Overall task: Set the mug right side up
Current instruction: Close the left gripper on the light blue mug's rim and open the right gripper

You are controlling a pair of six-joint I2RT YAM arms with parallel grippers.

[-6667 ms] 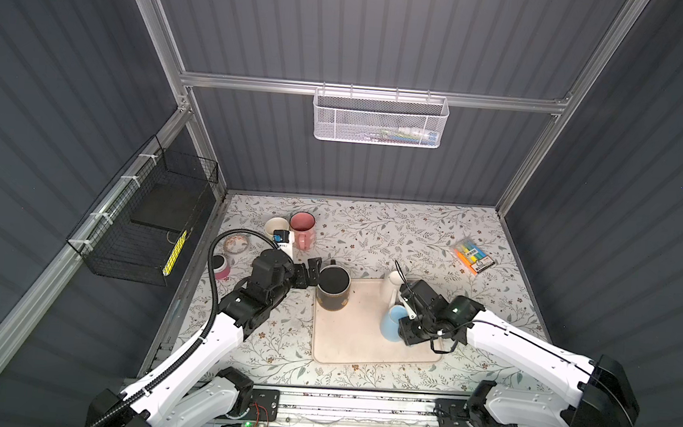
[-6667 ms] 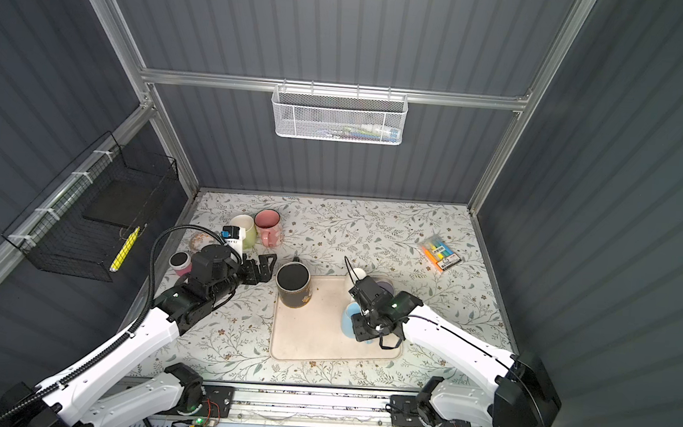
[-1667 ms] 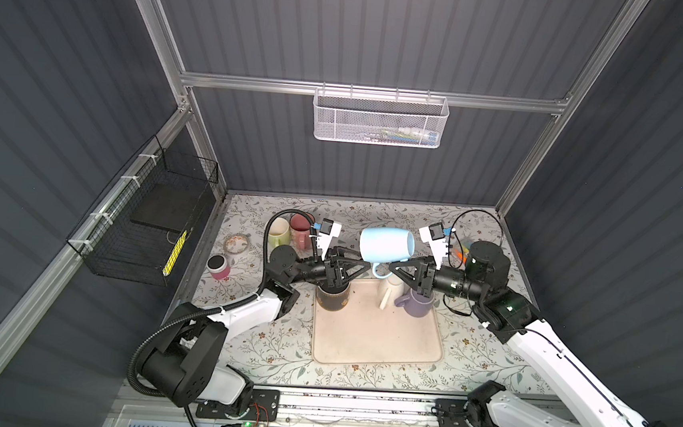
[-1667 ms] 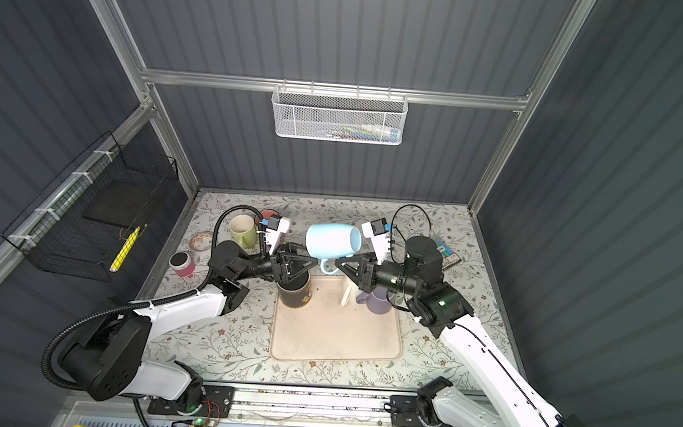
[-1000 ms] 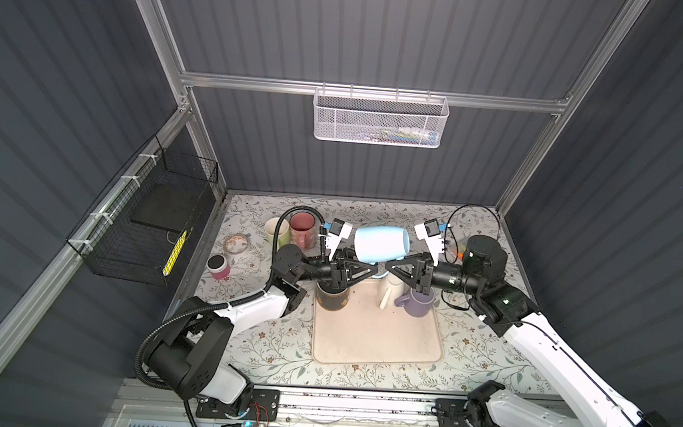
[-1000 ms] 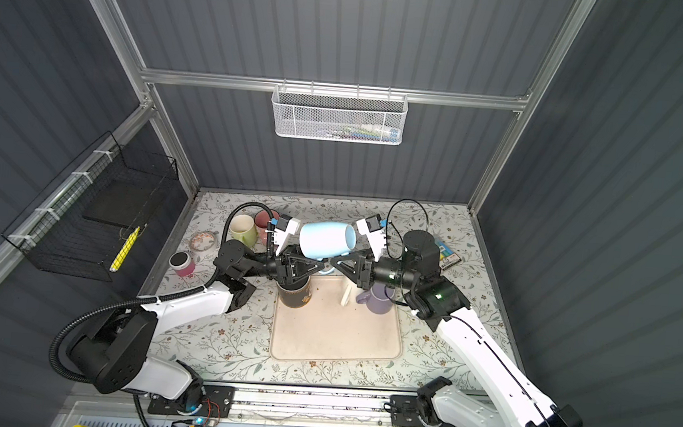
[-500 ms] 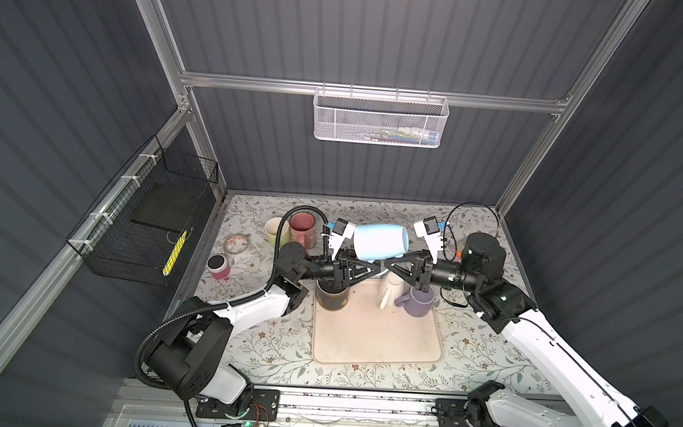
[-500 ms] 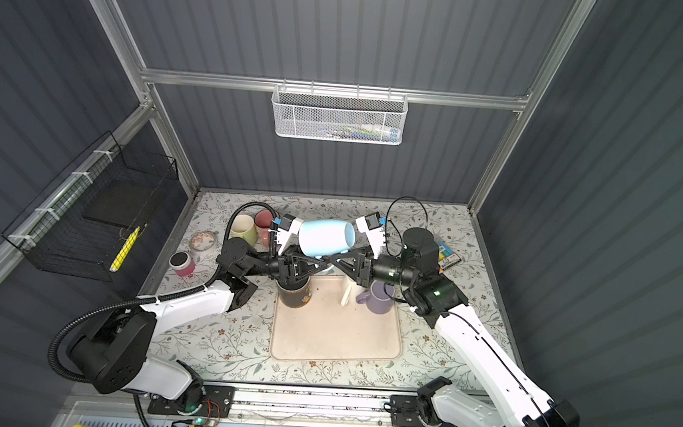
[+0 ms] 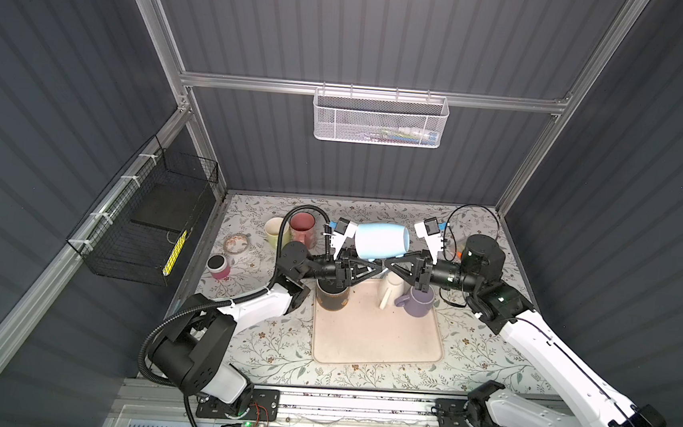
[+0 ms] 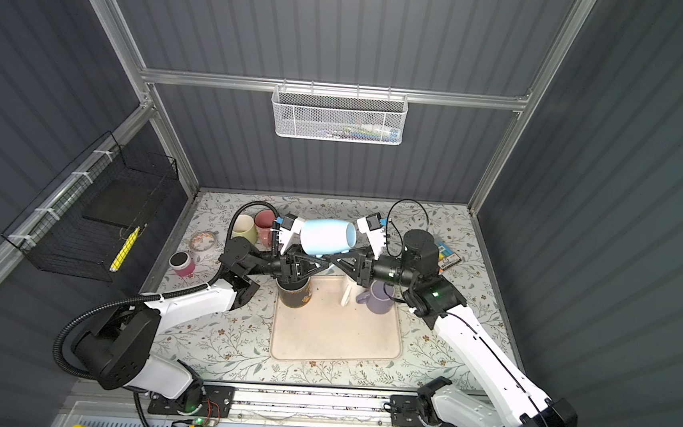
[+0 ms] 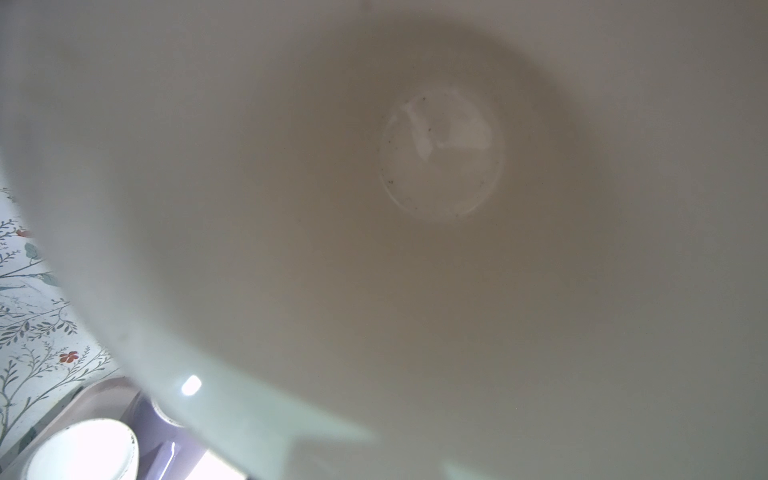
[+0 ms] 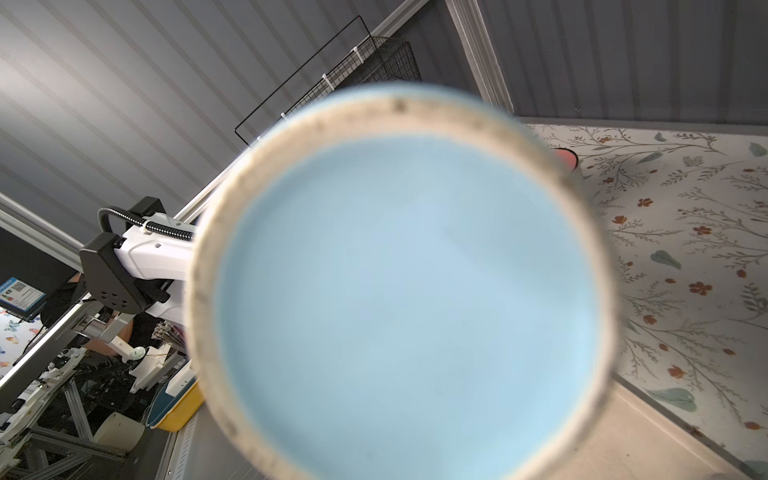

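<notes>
Right wrist view is filled by the flat base of the blue mug [image 12: 407,299], and the left wrist view looks into its mouth. In both top views we see it sideways in the air, above the far edge of the tray [image 9: 375,342]. The right gripper [image 9: 388,265] is clenched on it from the side. For the left gripper [image 9: 374,266] we cannot tell. A black mug [image 9: 331,297] and a purple mug [image 9: 418,302] stand on the tray.

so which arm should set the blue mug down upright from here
Left, probably. The light blue mug lies sideways in the air, mouth toward the left gripper, base toward the right gripper. Pointing the left one down would bring the mouth up; the right would turn it mouth down.
</notes>
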